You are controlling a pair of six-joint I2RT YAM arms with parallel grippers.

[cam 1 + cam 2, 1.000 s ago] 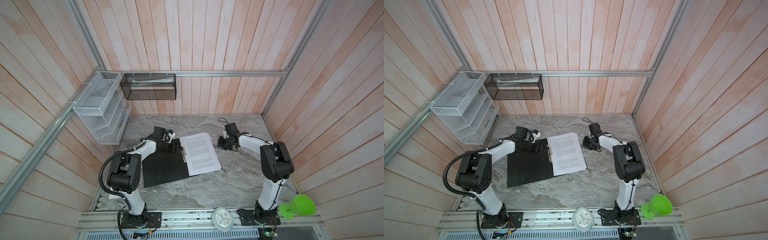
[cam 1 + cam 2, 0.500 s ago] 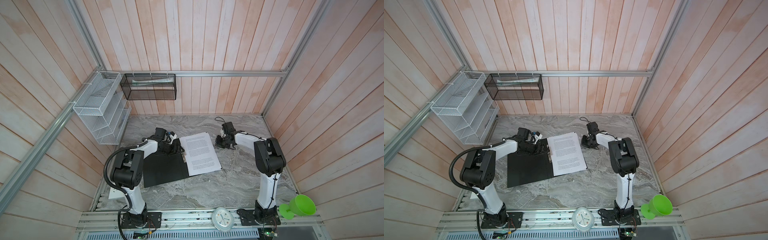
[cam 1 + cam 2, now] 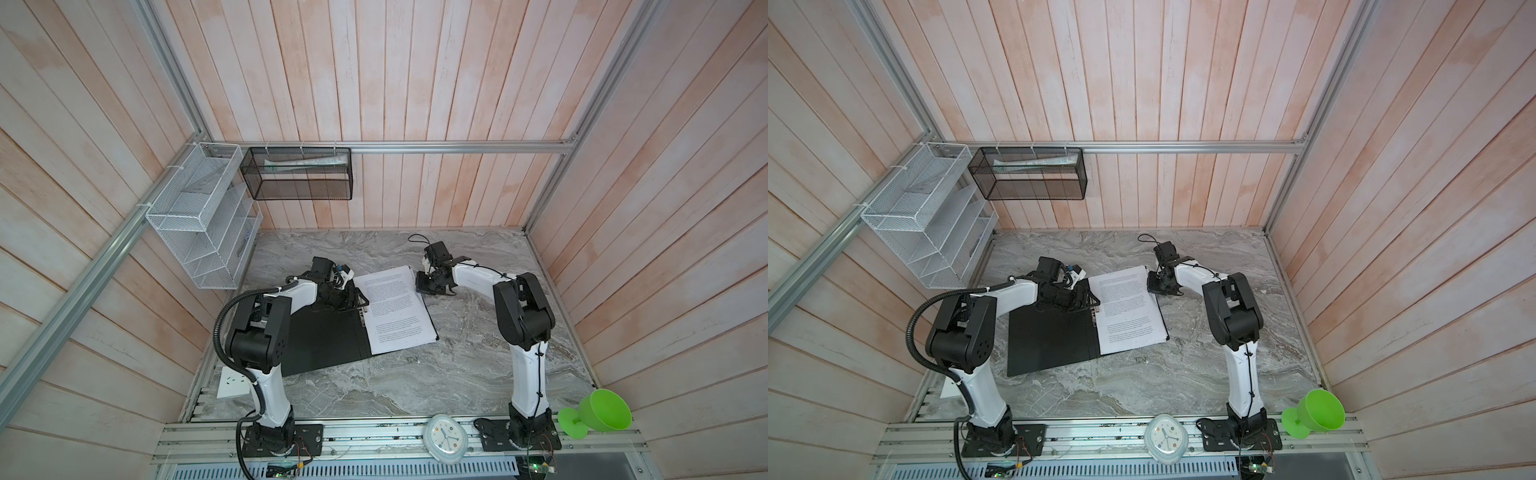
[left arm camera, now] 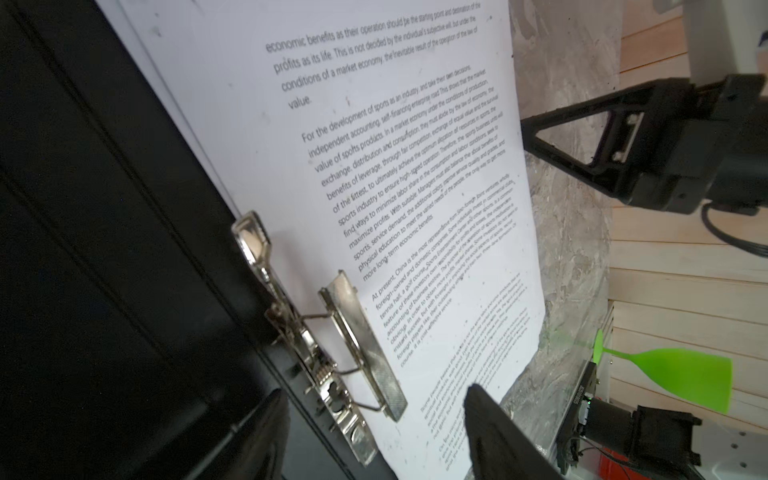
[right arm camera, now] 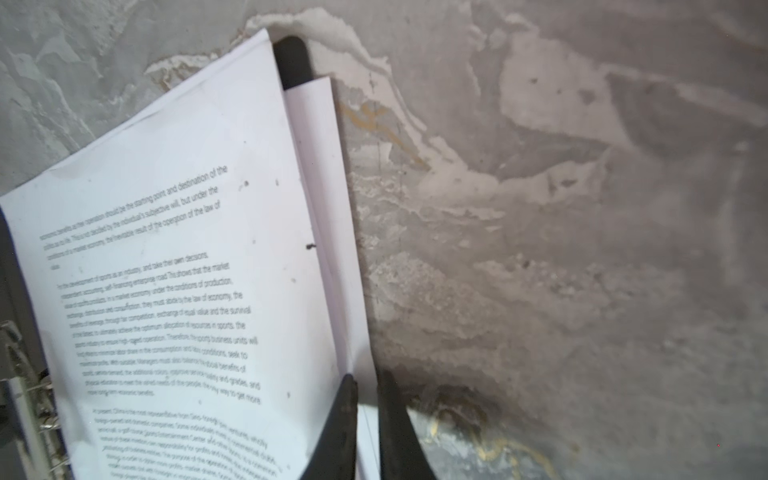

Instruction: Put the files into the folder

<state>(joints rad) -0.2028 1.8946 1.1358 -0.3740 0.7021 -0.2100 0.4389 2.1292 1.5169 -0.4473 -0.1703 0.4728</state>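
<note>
Seen in both top views, a clock sits on the front rail at 6 o'clock of the table, with a green funnel at 4 o'clock. The folder lies open and flat near the middle, black inside up. The files lie on its 3 o'clock half, just beside the clip. The left gripper hovers low at the files' 10 o'clock corner, jaws spread either side of the clip and holding nothing. The right gripper is at the files' 2 o'clock edge, jaws pressed nearly together, pushing against that edge of the sheets. A white rack hangs at 10 o'clock and a black basket at 11 o'clock
</note>
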